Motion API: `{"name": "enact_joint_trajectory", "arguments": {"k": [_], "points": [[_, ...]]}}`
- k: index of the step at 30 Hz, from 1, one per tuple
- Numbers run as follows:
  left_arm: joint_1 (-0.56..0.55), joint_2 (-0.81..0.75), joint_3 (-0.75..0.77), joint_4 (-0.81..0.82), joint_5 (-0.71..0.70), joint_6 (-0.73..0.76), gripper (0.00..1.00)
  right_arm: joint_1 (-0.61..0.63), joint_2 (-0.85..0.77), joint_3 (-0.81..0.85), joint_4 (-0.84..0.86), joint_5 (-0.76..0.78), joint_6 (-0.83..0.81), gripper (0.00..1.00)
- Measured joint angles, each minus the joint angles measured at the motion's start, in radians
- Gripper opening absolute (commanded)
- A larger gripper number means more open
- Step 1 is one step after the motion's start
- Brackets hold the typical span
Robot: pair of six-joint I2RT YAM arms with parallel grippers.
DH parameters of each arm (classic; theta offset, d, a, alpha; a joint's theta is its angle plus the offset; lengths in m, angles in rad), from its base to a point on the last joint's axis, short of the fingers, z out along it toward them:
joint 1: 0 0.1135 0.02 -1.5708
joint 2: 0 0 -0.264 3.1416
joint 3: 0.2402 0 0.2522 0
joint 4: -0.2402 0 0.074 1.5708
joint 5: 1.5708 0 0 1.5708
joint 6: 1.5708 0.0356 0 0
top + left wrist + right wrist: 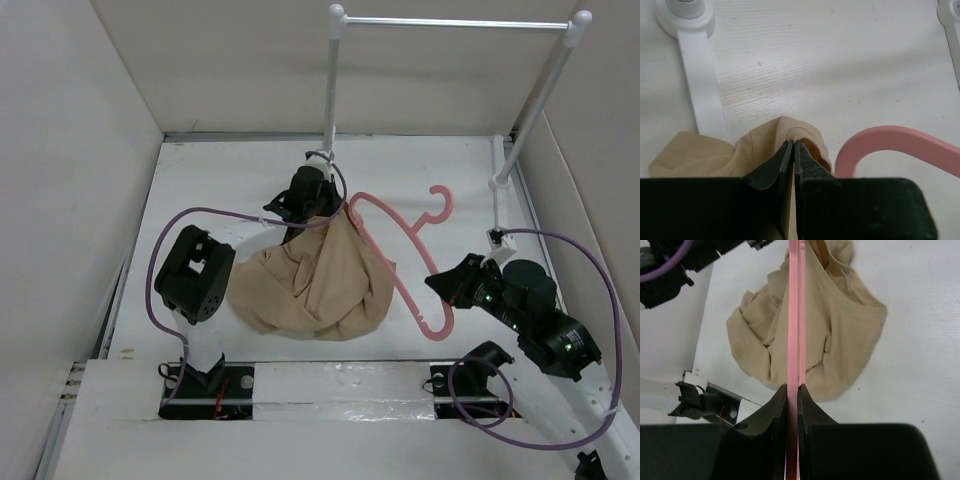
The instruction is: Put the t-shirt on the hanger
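Observation:
The tan t-shirt (315,285) hangs bunched from my left gripper (318,212), with its lower part resting on the table. In the left wrist view that gripper (793,143) is shut on the ribbed collar of the t-shirt (762,142). The pink hanger (400,265) lies slanted to the right of the cloth, hook (440,205) pointing toward the back. My right gripper (447,290) is shut on the hanger's lower arm. In the right wrist view the hanger (795,315) runs straight out from the gripper (793,388) across the t-shirt (840,325).
A white rail (455,22) on two posts stands at the back; its left post (330,90) rises just behind my left gripper. Its white foot (700,80) shows in the left wrist view. White walls enclose the table on three sides.

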State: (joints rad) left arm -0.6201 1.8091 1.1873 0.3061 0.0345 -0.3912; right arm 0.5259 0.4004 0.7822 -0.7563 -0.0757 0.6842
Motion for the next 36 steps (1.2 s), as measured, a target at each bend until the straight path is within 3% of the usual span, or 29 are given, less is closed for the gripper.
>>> {"name": "enact_joint_trajectory", "arguments": {"k": [22, 30, 36], "points": [[0.019, -0.08, -0.072, 0.024, 0.109, -0.029, 0.0, 0.025, 0.14, -0.016, 0.04, -0.048, -0.025, 0.0], [-0.021, -0.248, -0.136, 0.03, 0.16, -0.043, 0.0, 0.097, 0.194, -0.047, 0.134, -0.024, -0.018, 0.0], [-0.045, -0.352, -0.17, 0.03, 0.194, -0.048, 0.0, 0.166, 0.211, -0.129, 0.358, -0.001, 0.015, 0.0]]}}
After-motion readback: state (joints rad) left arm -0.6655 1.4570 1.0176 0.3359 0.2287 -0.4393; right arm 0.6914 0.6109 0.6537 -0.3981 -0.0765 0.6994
